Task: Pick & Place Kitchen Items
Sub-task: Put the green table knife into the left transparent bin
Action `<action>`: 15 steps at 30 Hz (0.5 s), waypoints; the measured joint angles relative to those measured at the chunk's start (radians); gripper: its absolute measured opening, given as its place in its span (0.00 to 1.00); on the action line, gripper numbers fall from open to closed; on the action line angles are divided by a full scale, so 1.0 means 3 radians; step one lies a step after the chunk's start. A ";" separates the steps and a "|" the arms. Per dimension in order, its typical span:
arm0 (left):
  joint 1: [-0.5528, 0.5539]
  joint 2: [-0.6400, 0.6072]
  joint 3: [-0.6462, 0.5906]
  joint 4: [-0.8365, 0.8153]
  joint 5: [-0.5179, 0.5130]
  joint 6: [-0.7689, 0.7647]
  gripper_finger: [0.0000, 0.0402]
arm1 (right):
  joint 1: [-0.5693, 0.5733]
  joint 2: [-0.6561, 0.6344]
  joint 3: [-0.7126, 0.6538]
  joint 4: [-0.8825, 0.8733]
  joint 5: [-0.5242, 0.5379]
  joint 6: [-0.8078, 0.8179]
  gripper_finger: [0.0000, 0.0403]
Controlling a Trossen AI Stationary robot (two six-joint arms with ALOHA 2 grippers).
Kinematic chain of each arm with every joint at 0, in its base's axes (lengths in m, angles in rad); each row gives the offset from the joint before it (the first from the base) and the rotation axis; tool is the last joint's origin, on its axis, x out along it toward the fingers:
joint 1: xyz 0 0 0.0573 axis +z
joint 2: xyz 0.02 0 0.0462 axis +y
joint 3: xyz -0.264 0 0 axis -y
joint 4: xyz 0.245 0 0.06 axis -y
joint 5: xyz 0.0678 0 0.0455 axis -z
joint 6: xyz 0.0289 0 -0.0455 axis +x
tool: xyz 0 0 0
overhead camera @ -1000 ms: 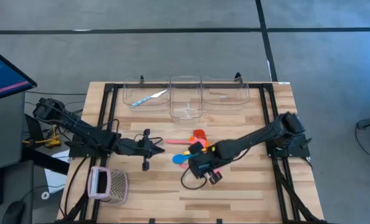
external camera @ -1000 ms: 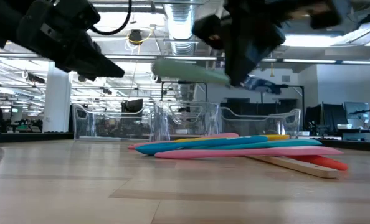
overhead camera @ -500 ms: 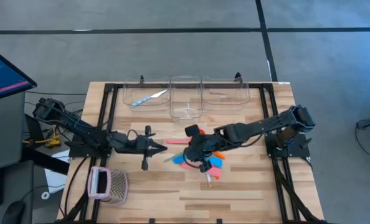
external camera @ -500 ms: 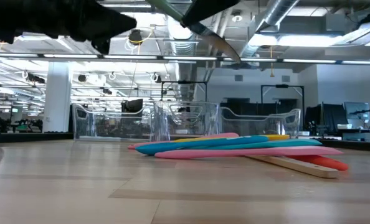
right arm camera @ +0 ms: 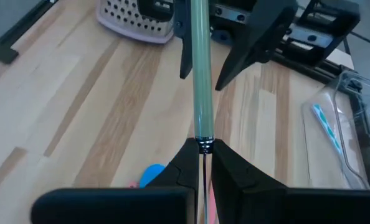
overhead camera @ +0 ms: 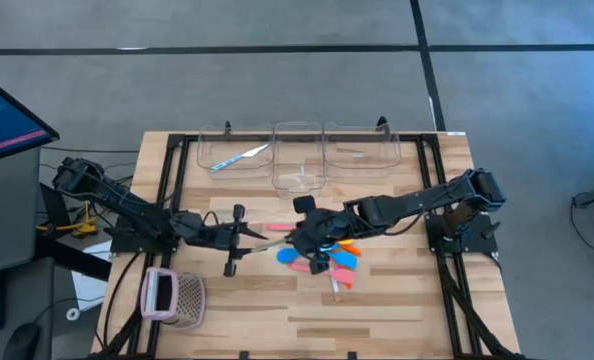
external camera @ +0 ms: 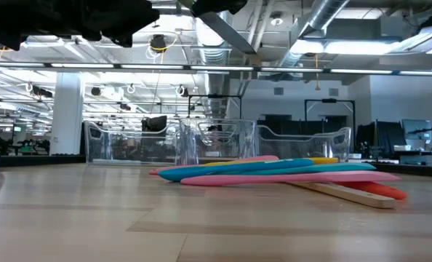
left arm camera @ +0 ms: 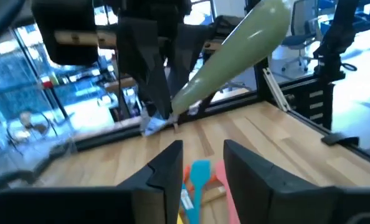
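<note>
My right gripper [right arm camera: 203, 152] hangs above the table's middle [overhead camera: 305, 232], shut on a utensil with a pale green handle [right arm camera: 200, 74]. The handle reaches toward my left gripper [left arm camera: 200, 158], which is open. In the right wrist view the left gripper's fingers [right arm camera: 186, 50] stand on either side of the handle's free end; I see no touch. Below lies a heap of kitchen items [overhead camera: 322, 257]: blue, pink, orange and yellow spoons and a red-headed wooden spatula [external camera: 361, 193], flat on the wood. My right gripper pinches the utensil between its two fingers at the thin metal neck just behind the dark collar [right arm camera: 204, 145] that ends the green handle. The fingers come from the table's right, slanting down, in line with the utensil. The utensil is lifted clear, its handle sticking out toward the left.
Three clear bins [overhead camera: 297, 158] stand along the far edge; the left one holds a teal-handled piece of cutlery [overhead camera: 239, 157]. A pink-and-white mesh basket [overhead camera: 175, 297] sits at the near left. Black frame rails [overhead camera: 432, 190] border the table.
My right gripper has risen from just near of the heap and gone toward the left gripper, carrying the green-handled utensil up to the low view's top edge. My left gripper has tipped up to about level and risen.
</note>
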 joint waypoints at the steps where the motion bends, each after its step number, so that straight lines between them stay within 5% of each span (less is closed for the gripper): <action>1: 0.0000 0.0000 0.0000 0.0051 0.0000 0.0031 0.27 | -0.0002 0.0000 0.0000 0.0012 0.0001 0.0003 0.03; 15: 0.0039 0.0000 0.0070 0.0304 0.0001 0.0177 0.30 | -0.0061 0.0000 0.0000 0.0191 0.0000 0.0003 0.03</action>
